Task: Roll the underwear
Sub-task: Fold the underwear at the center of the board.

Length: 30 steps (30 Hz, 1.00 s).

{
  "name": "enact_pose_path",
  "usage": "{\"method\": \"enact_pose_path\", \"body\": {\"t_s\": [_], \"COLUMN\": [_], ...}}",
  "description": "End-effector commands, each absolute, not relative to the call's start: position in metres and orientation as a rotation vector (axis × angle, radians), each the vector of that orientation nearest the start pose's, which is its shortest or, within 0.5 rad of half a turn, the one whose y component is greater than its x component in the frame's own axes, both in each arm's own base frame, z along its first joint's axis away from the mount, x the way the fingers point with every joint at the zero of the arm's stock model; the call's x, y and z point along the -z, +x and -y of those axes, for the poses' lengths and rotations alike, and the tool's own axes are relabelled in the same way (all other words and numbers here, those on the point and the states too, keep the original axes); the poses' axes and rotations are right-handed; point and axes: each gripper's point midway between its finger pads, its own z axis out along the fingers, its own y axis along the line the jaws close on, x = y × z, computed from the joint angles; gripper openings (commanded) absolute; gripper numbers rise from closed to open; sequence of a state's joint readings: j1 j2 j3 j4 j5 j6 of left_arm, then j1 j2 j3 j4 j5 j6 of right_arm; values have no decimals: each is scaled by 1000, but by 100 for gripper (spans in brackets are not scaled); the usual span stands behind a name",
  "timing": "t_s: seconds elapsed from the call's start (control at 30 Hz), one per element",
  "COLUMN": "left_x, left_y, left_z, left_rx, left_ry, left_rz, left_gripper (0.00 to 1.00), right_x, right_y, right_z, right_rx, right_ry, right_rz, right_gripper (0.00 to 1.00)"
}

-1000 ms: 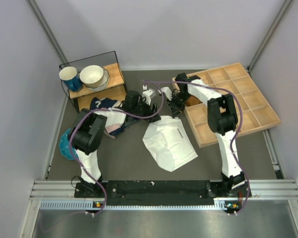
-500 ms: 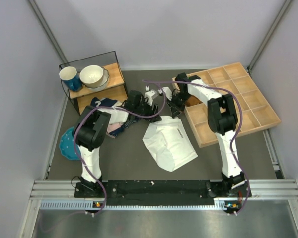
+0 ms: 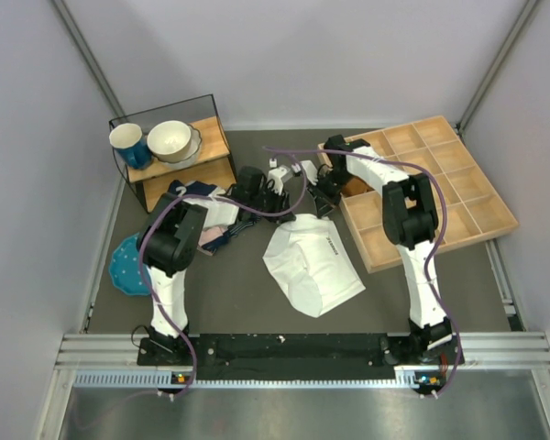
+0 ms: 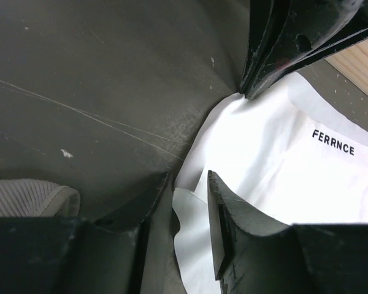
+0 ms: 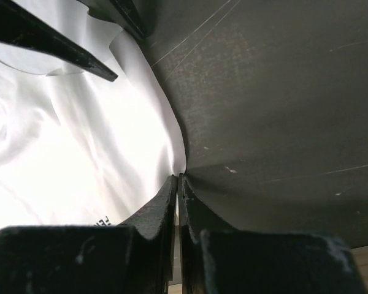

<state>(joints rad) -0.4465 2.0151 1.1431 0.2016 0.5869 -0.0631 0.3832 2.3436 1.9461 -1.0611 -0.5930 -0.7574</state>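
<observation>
Pinching an upper corner of the underwear (image 3: 312, 261), our right tool (image 5: 176, 184) is clamped on cloth; our left tool (image 4: 190, 184) stands parted astride the edge just beside it. The garment lies mid-frame on the worktop (image 3: 238, 286), its length running below both tools, so we judge rolling goes downward.

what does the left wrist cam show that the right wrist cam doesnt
Only the left wrist view: the whole FERRNCE print on the underwear, a grey ribbed cloth at the lower left, and the left gripper with its fingers apart astride the fabric edge.
Only the right wrist view: the right gripper from behind, its fingers shut on the underwear's edge with no gap.
Both: the white underwear, the dark table, and the other arm's fingers at that same edge.
</observation>
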Motion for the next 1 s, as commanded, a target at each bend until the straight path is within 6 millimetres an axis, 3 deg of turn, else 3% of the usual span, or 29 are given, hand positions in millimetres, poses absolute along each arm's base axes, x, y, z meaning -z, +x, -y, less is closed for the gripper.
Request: {"method": "enact_pose_path", "body": {"t_s": [0.0, 0.13, 0.27, 0.7, 0.97], "left_x": [-29, -34, -46, -97, -101], "left_y": [391, 393, 394, 386, 370], "left_z": [302, 304, 305, 306, 302], "left_rx": [963, 978, 981, 1006, 1035], "left_ry": [764, 756, 748, 767, 793], "left_rz": [-2156, -2151, -2130, -2005, -2013], "left_gripper": [28, 10, 0, 0, 0], "right_x": [-29, -36, -49, -96, -107], "right_y": [395, 394, 395, 397, 392], "right_z": [-243, -245, -249, -254, -250], "right_rx": [-856, -872, -899, -877, -862], "right_ry": [-1545, -1547, -1537, -1526, -1529], "right_rz": [-2304, -2281, -2235, -2124, -2108], "right_gripper": [0, 0, 0, 0, 0]}}
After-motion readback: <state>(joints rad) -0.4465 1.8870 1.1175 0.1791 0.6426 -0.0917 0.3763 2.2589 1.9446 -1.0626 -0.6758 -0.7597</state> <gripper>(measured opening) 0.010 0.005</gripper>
